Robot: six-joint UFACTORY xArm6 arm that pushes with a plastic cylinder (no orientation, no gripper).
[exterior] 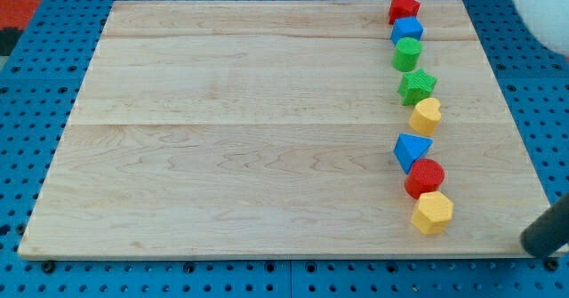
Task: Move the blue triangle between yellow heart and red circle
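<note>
The blue triangle [411,150] lies in the camera view at about 3 o'clock on the wooden board [240,129], inside a column of blocks running along the view's right. The yellow heart [426,115] sits just beside it at 1 o'clock, and the red circle [425,177] touches it at 5 o'clock, so the triangle appears already placed between the two, as the task requires. A yellow hexagon [433,213] touches the red circle at 6 o'clock. Farther toward 12 o'clock stand a green star [416,86], a green cylinder [407,54], a blue cube [407,30] and a red star [403,8]. My tip [539,243] shows at the view's bottom right, over the board's corner and well apart from all blocks, and is still moving. The rig has no jaws; nothing is held.
</note>
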